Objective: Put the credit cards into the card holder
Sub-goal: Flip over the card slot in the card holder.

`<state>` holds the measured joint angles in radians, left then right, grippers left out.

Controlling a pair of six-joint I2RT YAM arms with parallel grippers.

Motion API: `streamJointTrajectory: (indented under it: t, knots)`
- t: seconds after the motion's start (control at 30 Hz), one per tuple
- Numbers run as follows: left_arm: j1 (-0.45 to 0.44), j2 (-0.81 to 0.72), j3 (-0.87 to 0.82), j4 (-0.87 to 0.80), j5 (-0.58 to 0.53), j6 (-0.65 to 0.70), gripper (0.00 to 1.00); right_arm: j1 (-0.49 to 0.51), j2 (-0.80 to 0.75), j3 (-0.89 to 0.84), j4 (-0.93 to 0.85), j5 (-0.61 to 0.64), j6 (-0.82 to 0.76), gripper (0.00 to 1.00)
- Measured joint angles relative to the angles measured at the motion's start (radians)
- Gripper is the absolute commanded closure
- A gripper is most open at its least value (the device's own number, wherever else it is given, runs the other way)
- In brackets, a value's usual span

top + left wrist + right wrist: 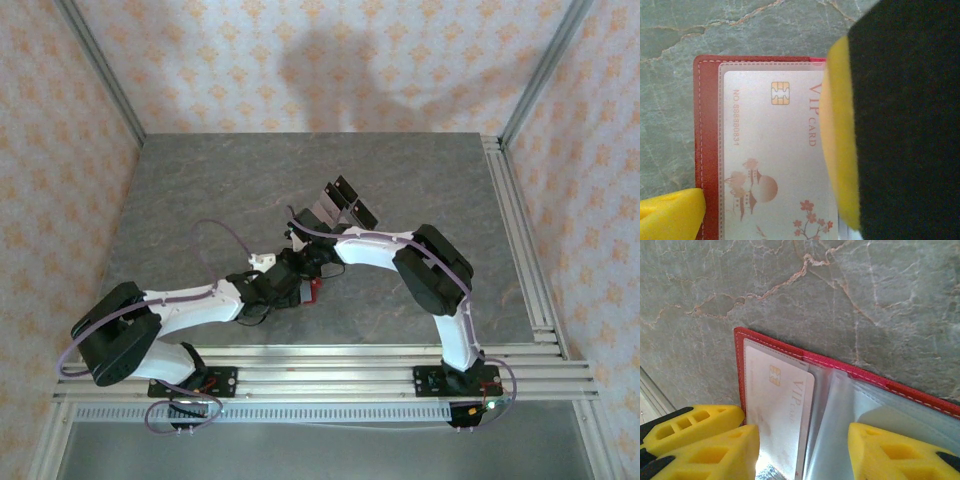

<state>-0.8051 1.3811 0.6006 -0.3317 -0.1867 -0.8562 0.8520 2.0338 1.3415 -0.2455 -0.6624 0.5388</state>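
Status: partly done. The card holder (313,291) lies opened flat on the surface (200,190), near the clear tray (340,208), on the side towards the arm bases. One credit card (775,145) sits face up inside a clear pocket. The pockets beside it look empty, so I judge more cards remain. Whether any wait in the tray is too small to tell.

Orientation: the card's long axis runs along the holder's stitched side edge, with the chip end towards the holder's closed corner.

The left pincer (755,185) is spread wide over the card. The right pincer (802,440) has its jaws apart astride the pocket leaves, clamping nothing visible.
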Motion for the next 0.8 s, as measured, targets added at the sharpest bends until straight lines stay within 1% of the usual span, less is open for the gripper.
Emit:
streamJointTrajectory:
  t: [0.13, 0.43, 0.8]
  knots:
    - [0.000, 0.001, 0.000, 0.000, -0.005, -0.008, 0.01, -0.003, -0.010, -0.005, 0.000, 0.013, 0.000, 0.50]
    - [0.000, 0.001, -0.011, 0.000, -0.013, -0.012, 0.01, -0.043, -0.129, -0.088, -0.003, 0.068, 0.000, 0.50]
    - [0.000, 0.001, -0.015, 0.004, -0.023, -0.016, 0.01, -0.047, -0.134, -0.134, 0.003, 0.067, 0.008, 0.50]
